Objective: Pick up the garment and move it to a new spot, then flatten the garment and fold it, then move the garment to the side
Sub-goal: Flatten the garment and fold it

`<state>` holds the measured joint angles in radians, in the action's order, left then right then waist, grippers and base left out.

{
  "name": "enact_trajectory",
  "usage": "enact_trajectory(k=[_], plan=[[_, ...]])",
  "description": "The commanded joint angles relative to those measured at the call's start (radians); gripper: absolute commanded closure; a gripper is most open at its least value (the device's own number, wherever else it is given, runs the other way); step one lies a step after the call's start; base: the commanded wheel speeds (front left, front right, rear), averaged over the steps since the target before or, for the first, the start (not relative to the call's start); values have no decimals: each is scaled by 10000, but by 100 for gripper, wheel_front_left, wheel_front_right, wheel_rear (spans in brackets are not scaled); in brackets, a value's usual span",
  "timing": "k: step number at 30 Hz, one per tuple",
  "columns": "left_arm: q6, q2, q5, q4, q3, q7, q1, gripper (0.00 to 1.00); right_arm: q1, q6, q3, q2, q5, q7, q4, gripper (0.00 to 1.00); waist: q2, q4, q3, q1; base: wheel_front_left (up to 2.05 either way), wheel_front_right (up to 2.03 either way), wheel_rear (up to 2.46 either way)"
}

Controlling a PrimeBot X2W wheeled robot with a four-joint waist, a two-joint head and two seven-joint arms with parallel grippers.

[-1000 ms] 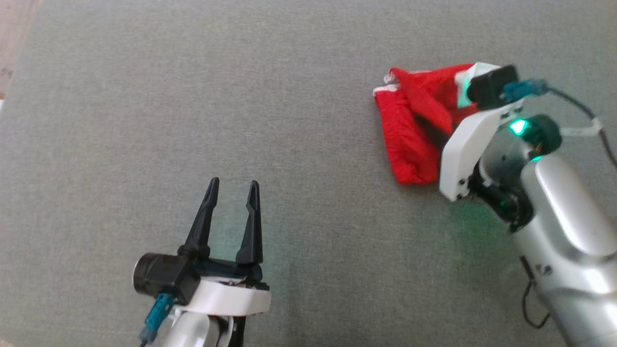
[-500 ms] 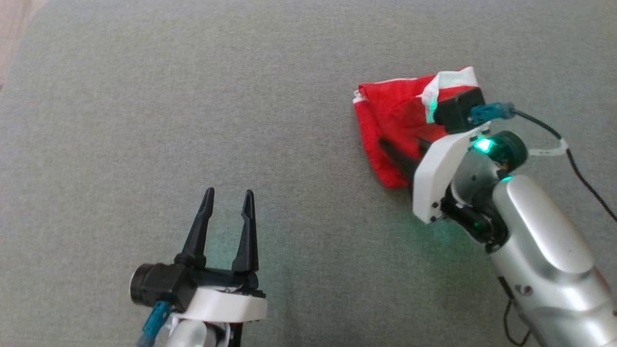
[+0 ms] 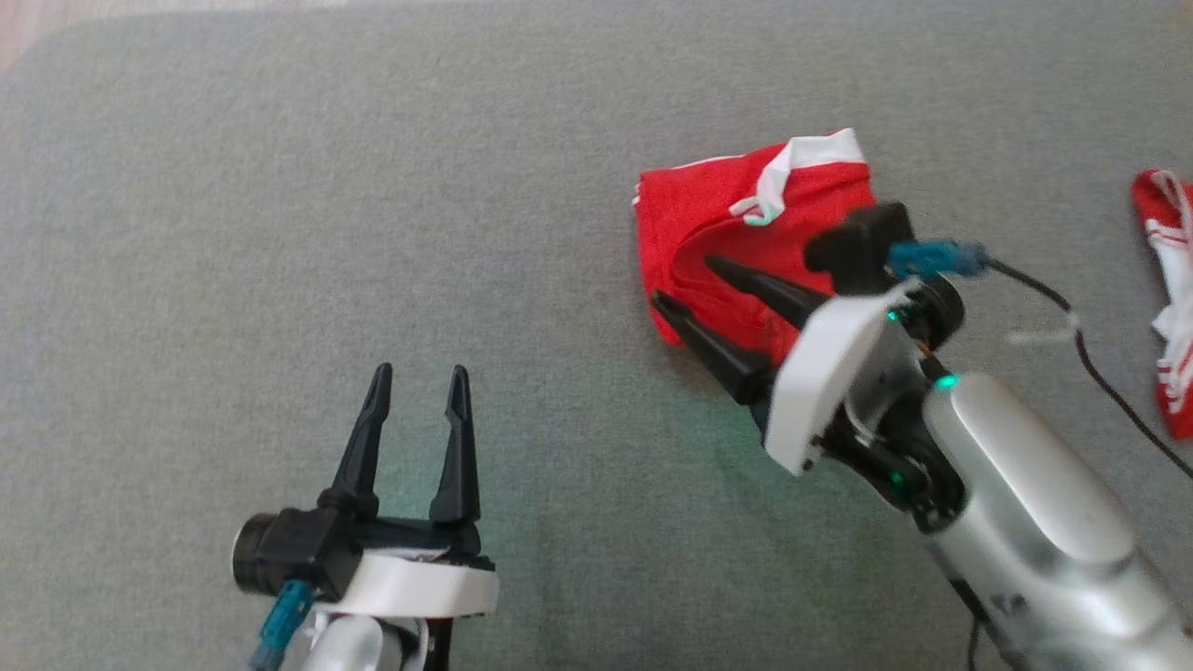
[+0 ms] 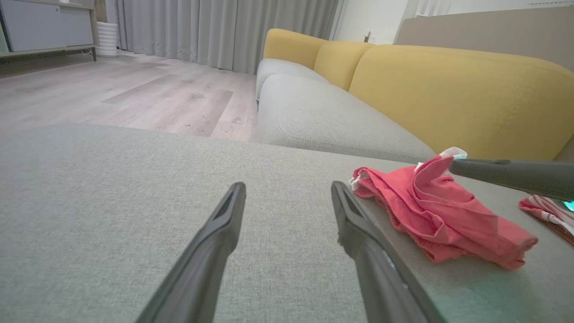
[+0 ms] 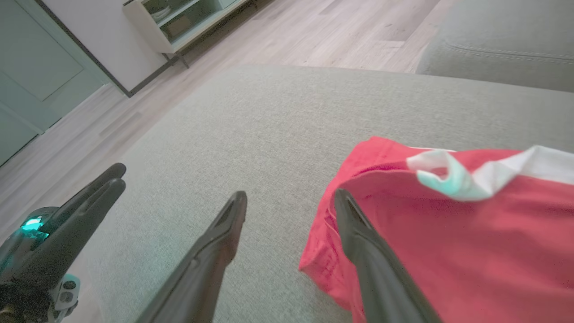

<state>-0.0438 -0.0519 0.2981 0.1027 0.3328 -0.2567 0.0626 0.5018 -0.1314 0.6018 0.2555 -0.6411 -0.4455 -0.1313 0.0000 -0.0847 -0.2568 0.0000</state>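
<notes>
The garment [image 3: 736, 219] is red with a white trim and lies crumpled on the grey cushion [image 3: 280, 233], right of centre. My right gripper [image 3: 687, 281] stands open at its near left corner, one finger over the red cloth and the other along its edge, holding nothing. In the right wrist view the garment [image 5: 448, 233] lies under and right of the right gripper [image 5: 290, 195]. My left gripper [image 3: 419, 373] is open and empty at the lower left, well away from the cloth. From the left wrist view the garment [image 4: 439, 211] sits right of the left gripper [image 4: 288, 186].
A second red cloth with white stripes [image 3: 1165, 280] lies at the right edge. A yellow sofa back [image 4: 448, 85] rises behind the cushion. Beyond the cushion's edge is wooden floor [image 4: 134, 89], with a cabinet [image 5: 188, 18] farther off.
My right gripper has opened and let go of the garment, which now rests on the cushion. The head view has shifted. The left gripper stays open.
</notes>
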Motion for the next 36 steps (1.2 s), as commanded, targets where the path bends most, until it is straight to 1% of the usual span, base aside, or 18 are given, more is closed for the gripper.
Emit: enact_trajectory(k=[1,3,4,6,10,13,15,19,20,21,22,23,24,30,36], plan=[[-1,16,-98,-244,-390,-51,41,0,-296,7,-20,59,16,308,512,0,0,146,159,0,0,0,0],[21,16,-128,-239,-457,-51,-16,0,-550,7,-264,215,192,746,681,0,0,230,266,0,0,0,0],[33,16,-149,-250,-545,-51,-92,0,-831,7,-630,419,662,1300,788,0,0,317,384,0,0,0,0],[43,16,-181,-270,-653,-51,-181,0,-1178,7,-1202,555,1351,1907,765,0,0,407,476,0,0,0,0],[97,16,-285,-277,-862,-51,-351,0,-2085,7,-2482,221,1977,2673,647,0,0,535,622,0,0,0,0],[160,16,-340,-273,-992,-51,-427,0,-2572,7,-3325,87,2555,3139,510,0,0,576,657,0,0,0,0],[191,16,-369,-266,-1042,-51,-460,0,-2784,7,-3734,-15,2905,3400,390,0,0,593,674,0,0,0,0],[220,16,-416,-254,-1058,-51,-495,0,-2880,7,-4076,-222,3162,3593,206,0,0,622,659,0,0,0,0],[235,16,-428,-244,-1046,-51,-496,0,-2848,7,-4109,-269,3206,3612,145,12,0,625,647,0,0,0,0],[249,16,-437,-237,-1031,-51,-490,0,-2785,7,-4096,-308,3215,3600,81,32,0,622,623,0,0,0,0],[260,16,-444,-235,-1015,-51,-474,0,-2687,7,-4067,-340,3201,3574,10,58,0,616,595,0,0,0,0],[266,16,-449,-239,-997,-51,-449,0,-2556,7,-3999,-350,3182,3529,-57,73,0,603,543,0,0,0,0],[268,16,-452,-242,-979,-51,-415,0,-2392,7,-3895,-343,3155,3472,-144,100,0,589,495,0,0,0,0],[298,16,-431,-227,-835,-51,-114,0,-1201,7,-3201,-235,2987,2901,-1103,100,0,326,124,0,0,0,0],[183,16,-175,-220,-641,-51,177,0,-351,7,-2671,70,2613,2507,-2047,100,0,-231,-175,0,0,0,0]])
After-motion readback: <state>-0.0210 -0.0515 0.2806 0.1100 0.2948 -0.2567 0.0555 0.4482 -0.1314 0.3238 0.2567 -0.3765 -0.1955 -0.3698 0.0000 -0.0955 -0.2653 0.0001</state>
